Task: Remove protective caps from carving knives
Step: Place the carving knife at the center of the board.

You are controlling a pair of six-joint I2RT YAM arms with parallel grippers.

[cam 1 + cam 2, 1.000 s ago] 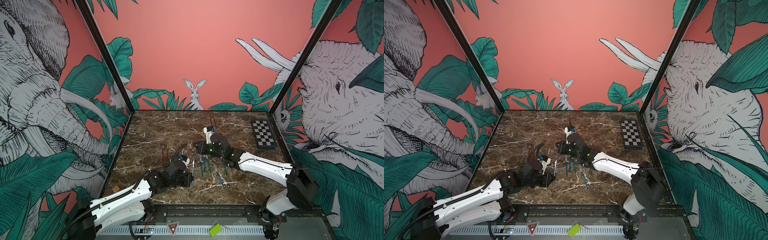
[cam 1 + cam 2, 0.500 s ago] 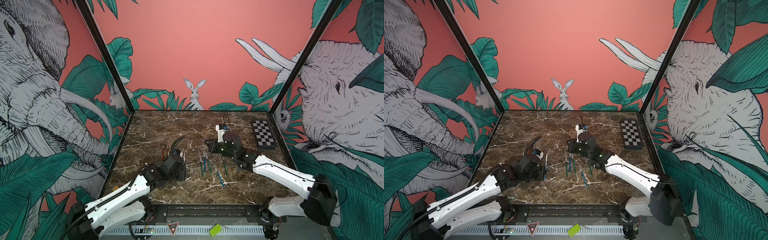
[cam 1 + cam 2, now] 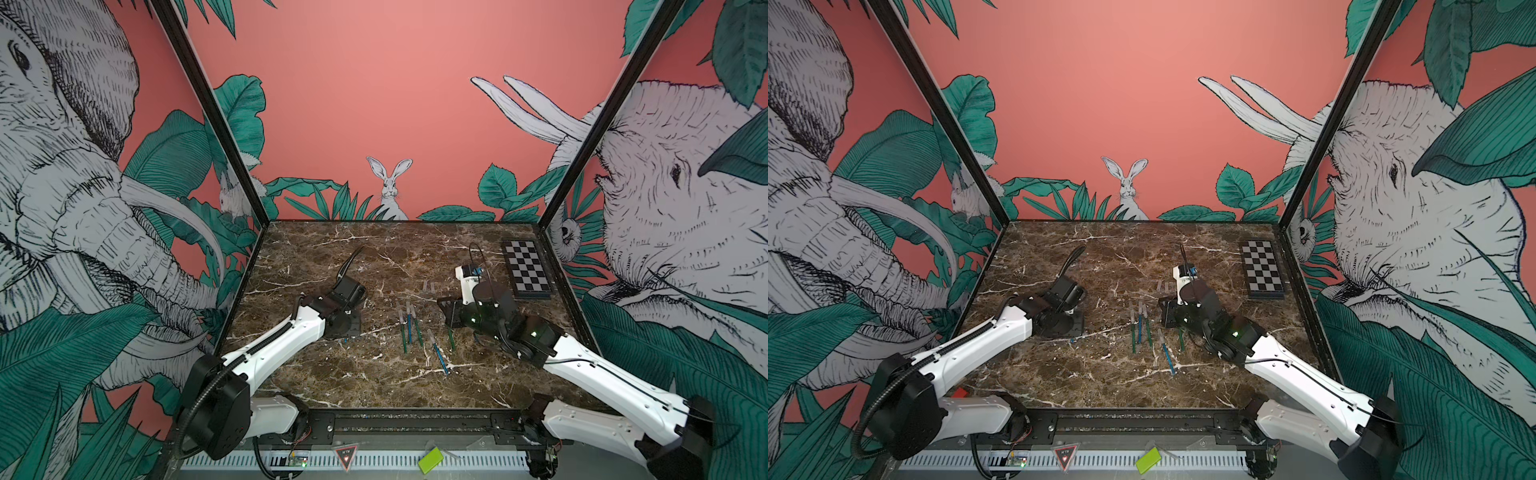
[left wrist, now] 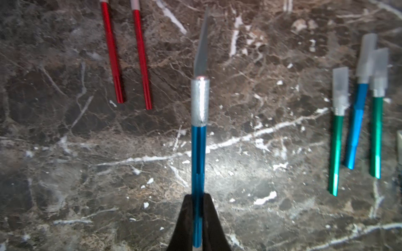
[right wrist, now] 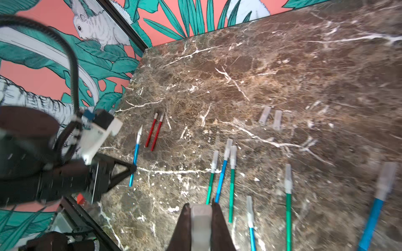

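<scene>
Over the marble table (image 3: 374,249), at nine o'clock of its centre in both top views, the left gripper (image 4: 198,198) is clenching the blue carving knife (image 4: 198,152) by the tail end of its handle. Its blade and silver collar are showing bare. Can't tell whether the knife is touching the marble.

At three o'clock of centre the right gripper (image 5: 200,205) is pinching a translucent protective cap (image 5: 201,223), well apart from that knife.

Between the two, a three-knife cluster (image 3: 409,328) (green, blue, green) is lying capped, tips pointing to twelve. At its four o'clock a capped blue knife (image 3: 438,353) and a capped green knife (image 3: 451,338) are lying.

Two loose caps (image 3: 425,286) are lying side by side at one o'clock of the cluster.

Two red knives (image 5: 154,132) are lying parallel just beside the held knife, tips looking bare.

At two o'clock, near the wall, the checkerboard (image 3: 527,270) is lying flat.
</scene>
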